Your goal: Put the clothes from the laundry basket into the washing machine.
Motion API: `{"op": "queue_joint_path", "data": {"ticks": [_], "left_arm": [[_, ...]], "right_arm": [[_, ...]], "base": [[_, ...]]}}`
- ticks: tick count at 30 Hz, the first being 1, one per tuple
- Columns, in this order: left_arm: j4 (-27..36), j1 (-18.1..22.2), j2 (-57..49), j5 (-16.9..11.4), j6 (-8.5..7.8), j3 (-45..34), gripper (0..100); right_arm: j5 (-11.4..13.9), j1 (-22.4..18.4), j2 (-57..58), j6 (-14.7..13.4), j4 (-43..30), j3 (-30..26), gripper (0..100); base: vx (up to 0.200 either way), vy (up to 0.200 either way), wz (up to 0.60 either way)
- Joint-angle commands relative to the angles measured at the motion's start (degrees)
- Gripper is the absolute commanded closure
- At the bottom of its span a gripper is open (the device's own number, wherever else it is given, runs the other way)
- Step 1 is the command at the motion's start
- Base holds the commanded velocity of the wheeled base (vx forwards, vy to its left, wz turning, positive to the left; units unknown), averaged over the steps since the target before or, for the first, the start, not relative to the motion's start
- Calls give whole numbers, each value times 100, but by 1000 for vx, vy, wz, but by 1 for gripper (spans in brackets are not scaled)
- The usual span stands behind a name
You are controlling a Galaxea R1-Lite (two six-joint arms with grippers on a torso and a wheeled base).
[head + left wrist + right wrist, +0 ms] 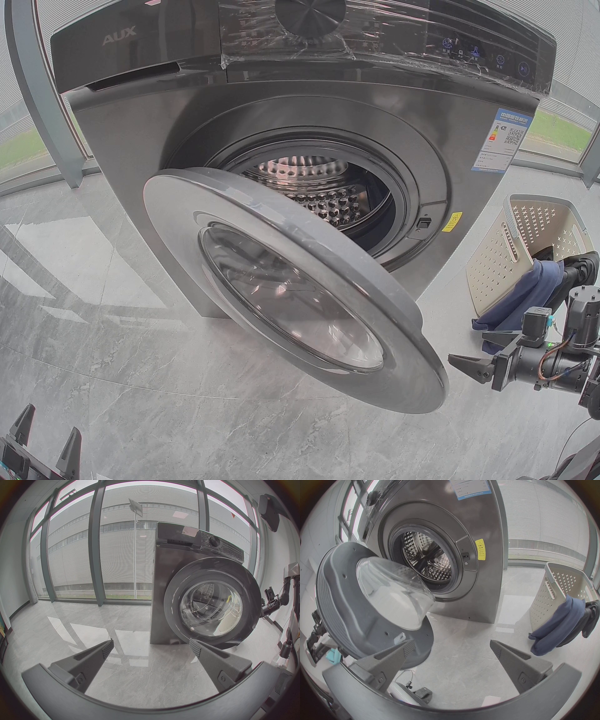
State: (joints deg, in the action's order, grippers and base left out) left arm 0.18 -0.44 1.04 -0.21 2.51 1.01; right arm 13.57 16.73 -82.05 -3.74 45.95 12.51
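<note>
Clothes [522, 297]: a blue garment draped over the near wall of the laundry basket [500, 256], long axis running down that wall toward the floor [187, 387]; a dark garment [590, 617] hangs touching it on the rim. The basket stands on the floor just beside the washing machine [300, 112], on my right. The machine's door [400, 356] is swung wide, leaving the drum [319, 194] exposed and, as far as I can see in, unloaded.

Right tool [467, 347]: jaws spread, nothing between them, near the blue garment. Its fingers point toward the door, so the garment lies behind and to the right of the tips, off the jaw line.

Left tool [51, 419]: jaws spread, holding nothing, low on my left, well apart from the basket.

I judge the right arm the nearer one; it must turn back toward the basket before any grasp.
</note>
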Motion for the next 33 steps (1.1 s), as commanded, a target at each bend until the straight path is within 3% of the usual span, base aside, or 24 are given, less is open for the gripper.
{"op": "queue_joint_path", "data": {"ticks": [1, 3, 8, 18, 20, 22, 26, 31, 32, 33], "left_arm": [[-1, 0, -95, 3, 4, -92, 0], [-1, 0, -104, 3, 4, -92, 0], [-1, 0, -104, 3, 4, -92, 0], [-1, 0, -104, 3, 4, -92, 0], [-1, 0, -104, 3, 13, -92, 0], [-1, 0, -104, 3, 21, -92, 0], [-1, 0, -104, 3, 21, -92, 0], [-1, 9, -104, 3, 21, -92, 0], [-1, 9, -104, 3, 21, -92, 0], [-1, 0, -104, 3, 13, -92, 0]], "right_arm": [[-487, 762, -47, -487, 2, 208, 0], [-689, 1070, -74, -584, 2, 217, 0], [-750, 1527, -65, -610, 2, 147, 0], [-794, 1430, -74, -610, 195, 129, 0], [-900, 1360, -83, -619, 310, 182, 0], [-1172, 1395, -109, -698, 415, 243, 0], [-1515, 1843, -592, -803, 450, 410, 0], [-1497, 2089, -671, -803, 565, 419, 0], [-1489, 2502, -707, -970, 626, 402, 0], [-1489, 2608, -698, -1041, 626, 402, 0]], "base": [[0, 0, 0], [0, 0, 0], [0, 0, 0], [-180, 0, 0], [-100, 0, 0], [0, 0, 0], [0, 0, 0], [0, 0, 0], [0, 0, 0], [0, 0, 0]]}}
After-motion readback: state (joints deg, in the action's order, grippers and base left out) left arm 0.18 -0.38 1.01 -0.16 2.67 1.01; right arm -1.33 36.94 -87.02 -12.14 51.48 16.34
